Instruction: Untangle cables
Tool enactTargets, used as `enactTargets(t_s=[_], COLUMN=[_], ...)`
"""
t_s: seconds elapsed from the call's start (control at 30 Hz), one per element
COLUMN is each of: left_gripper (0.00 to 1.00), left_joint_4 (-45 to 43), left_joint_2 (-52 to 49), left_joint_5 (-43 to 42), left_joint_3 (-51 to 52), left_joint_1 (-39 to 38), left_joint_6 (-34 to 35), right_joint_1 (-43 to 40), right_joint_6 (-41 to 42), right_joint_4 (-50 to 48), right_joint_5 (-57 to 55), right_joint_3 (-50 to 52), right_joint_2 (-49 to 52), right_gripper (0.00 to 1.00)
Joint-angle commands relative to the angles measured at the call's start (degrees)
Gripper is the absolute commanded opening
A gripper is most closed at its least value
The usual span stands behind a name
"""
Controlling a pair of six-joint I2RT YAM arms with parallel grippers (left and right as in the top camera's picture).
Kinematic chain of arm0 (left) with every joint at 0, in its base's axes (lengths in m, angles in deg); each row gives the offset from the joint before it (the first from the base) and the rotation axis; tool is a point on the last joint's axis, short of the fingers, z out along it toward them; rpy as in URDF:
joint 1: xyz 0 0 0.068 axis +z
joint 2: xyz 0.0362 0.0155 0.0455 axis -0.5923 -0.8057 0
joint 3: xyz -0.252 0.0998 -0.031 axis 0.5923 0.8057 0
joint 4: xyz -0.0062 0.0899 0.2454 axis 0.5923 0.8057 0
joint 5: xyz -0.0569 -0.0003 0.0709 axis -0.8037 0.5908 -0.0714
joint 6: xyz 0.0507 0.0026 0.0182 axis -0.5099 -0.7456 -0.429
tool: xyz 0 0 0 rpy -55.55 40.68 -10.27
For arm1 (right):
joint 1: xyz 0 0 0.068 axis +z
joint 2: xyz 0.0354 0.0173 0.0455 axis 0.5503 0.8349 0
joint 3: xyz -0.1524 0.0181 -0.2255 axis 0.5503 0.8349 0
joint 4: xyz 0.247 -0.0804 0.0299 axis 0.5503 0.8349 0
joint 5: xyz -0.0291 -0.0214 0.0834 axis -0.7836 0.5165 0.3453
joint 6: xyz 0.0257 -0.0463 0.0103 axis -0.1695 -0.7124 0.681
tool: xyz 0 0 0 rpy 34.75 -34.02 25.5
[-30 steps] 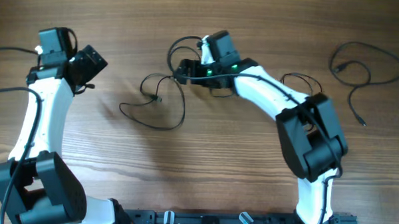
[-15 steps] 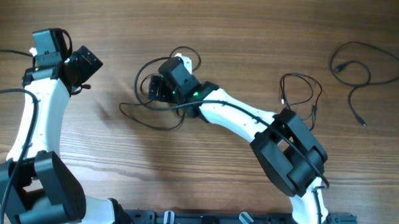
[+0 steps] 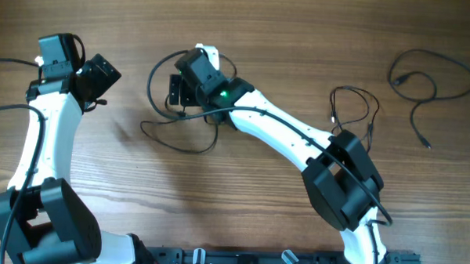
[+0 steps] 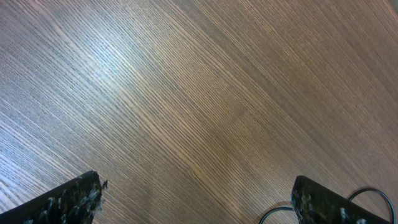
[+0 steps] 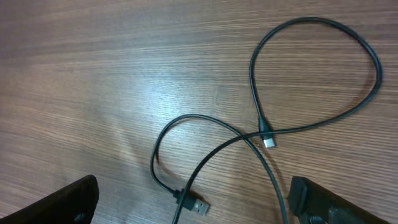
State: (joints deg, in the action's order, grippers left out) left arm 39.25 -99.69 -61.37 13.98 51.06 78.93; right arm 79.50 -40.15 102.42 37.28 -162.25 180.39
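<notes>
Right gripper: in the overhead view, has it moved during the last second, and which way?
Yes. The right gripper has swung left, away from the separate cable loop lying far right, and now hangs over the tangled cables.

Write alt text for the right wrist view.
Thin black cables lie in two crossing loops on a wooden table, one ending in a small silver-tipped plug, the other in a USB plug. The open jaws' dark tips sit in the bottom corners, holding nothing.

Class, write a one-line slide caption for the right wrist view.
Open right gripper above thin black cables, looped and crossed on the wood-grain table, two plug ends visible.
</notes>
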Motion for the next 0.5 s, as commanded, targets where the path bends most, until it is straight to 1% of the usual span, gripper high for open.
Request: enactTargets(t_s=[0.0, 0.1, 0.2, 0.27, 0.37, 0.47], left_gripper=[1.00, 1.00, 1.00, 1.00, 1.00, 1.00], left_joint_4=[0.0, 0.0, 0.0, 0.0, 0.0, 0.0], left_joint_2=[-0.6, -0.6, -0.6, -0.6, -0.6, -0.6], left_joint_5=[0.4, 0.4, 0.4, 0.4, 0.4, 0.4], left_joint_3=[-0.2, -0.2, -0.2, -0.2, -0.2, -0.2], left_joint_1=[0.4, 0.4, 0.4, 0.4, 0.4, 0.4], left_joint_6=[0.7, 0.7, 0.7, 0.7, 0.7, 0.7], right_joint_1=[0.7, 1.1, 1.2, 1.2, 1.2, 1.2], right_joint_6=[-2.4, -5.0, -5.3, -7.0, -11.5, -18.3], right_joint_4=[1.3, 0.9, 1.0, 0.7, 0.4, 1.2], right_joint_5=[-1.6, -1.5, -1.2, -0.2, 0.7, 0.6], right_joint_3=[-0.7, -0.7, -0.7, -0.7, -0.6, -0.4], right_joint_2=[2.7, 4.4, 5.7, 6.1, 6.3, 6.3], right_gripper=[1.00, 1.00, 1.00, 1.00, 0.99, 0.98])
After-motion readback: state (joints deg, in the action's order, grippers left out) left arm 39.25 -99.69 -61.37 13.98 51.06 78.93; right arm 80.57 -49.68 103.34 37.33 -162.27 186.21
